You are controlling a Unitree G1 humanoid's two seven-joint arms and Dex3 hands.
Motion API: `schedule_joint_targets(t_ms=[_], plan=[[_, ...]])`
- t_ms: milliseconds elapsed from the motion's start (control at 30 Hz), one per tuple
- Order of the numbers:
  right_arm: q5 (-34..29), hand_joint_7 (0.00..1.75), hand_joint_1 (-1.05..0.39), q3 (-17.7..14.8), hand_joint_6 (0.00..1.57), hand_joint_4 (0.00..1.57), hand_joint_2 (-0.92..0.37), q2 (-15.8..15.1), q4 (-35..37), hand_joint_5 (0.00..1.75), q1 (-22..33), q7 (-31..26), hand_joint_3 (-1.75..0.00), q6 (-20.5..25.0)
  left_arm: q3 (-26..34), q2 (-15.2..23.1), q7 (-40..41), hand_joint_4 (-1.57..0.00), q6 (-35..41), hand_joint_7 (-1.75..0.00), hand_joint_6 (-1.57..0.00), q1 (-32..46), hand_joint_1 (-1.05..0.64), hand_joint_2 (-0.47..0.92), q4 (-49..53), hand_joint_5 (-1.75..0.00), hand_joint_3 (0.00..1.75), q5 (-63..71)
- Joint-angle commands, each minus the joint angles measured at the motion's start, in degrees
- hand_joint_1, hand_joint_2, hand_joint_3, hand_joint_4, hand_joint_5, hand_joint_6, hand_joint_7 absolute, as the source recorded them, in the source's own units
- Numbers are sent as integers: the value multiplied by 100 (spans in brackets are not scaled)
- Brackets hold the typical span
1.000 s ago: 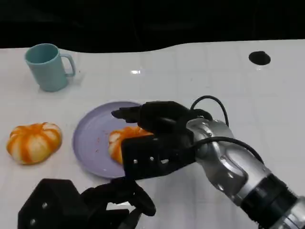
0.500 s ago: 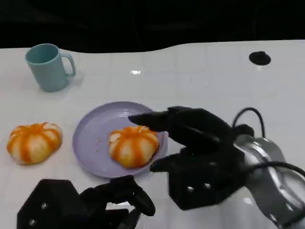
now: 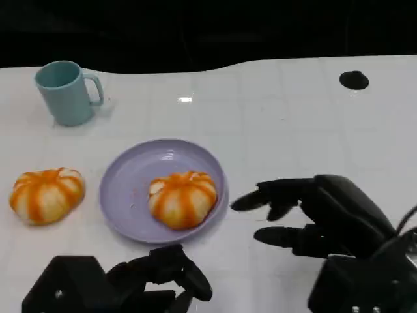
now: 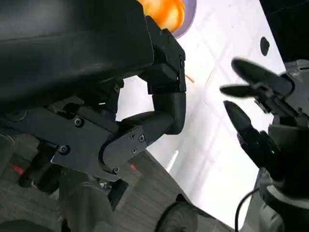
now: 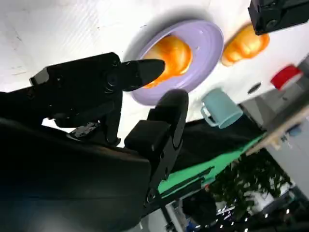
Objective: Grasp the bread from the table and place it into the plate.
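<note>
While the bread (image 3: 182, 199) is lying on the plate (image 3: 130, 184) just beyond its fingertips, the right hand (image 3: 326, 215) is hovering over the tabletop (image 3: 293, 124), fingers spread, holding nothing.

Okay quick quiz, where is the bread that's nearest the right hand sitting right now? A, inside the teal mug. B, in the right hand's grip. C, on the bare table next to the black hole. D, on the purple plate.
D: the bread rests on the purple plate, while the right hand is off to the side with its fingers apart and holding nothing.
</note>
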Motion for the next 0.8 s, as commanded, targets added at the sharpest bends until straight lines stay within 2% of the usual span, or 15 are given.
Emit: schedule_joint_targets(t_ms=[33, 67, 167, 267, 567, 800], plan=[[336, 89, -2, -385, 92, 81, -57, -197, -34, 166, 398, -166, -89, -487, 54, -9, 13, -71, -121, -156, -51, 34, -33, 80, 60, -175, 84, -43], [364, 98, 0, -440, 92, 83, -50, -220, -33, 171, 493, -215, -104, -597, 53, -12, 15, -70, -112, -156, -51, 31, -33, 80, 61, -175, 84, -46], [448, 132, 2, -591, 85, 86, -38, -233, -52, 174, 770, -344, -132, -855, 37, 6, 27, -70, -64, -155, -51, 21, -34, 80, 35, -175, 83, -20], [441, 140, 1, -746, 83, 88, -31, -249, -106, 175, 1022, -452, -144, -1047, 46, 0, 26, -69, -27, -155, -51, 12, -34, 80, 28, -175, 82, -40], [407, 143, 4, -1130, 83, 91, -26, -422, -450, 175, 1694, -437, -148, -1111, 99, 23, -7, -69, -3, -156, -51, -17, -34, 81, 29, -175, 81, -77], [290, 142, 9, -1177, 80, 88, -26, -350, -410, 175, 1925, -555, -144, -1022, 193, 74, -61, -69, -119, -158, -50, 31, -36, 81, 91, -175, 79, -138]])
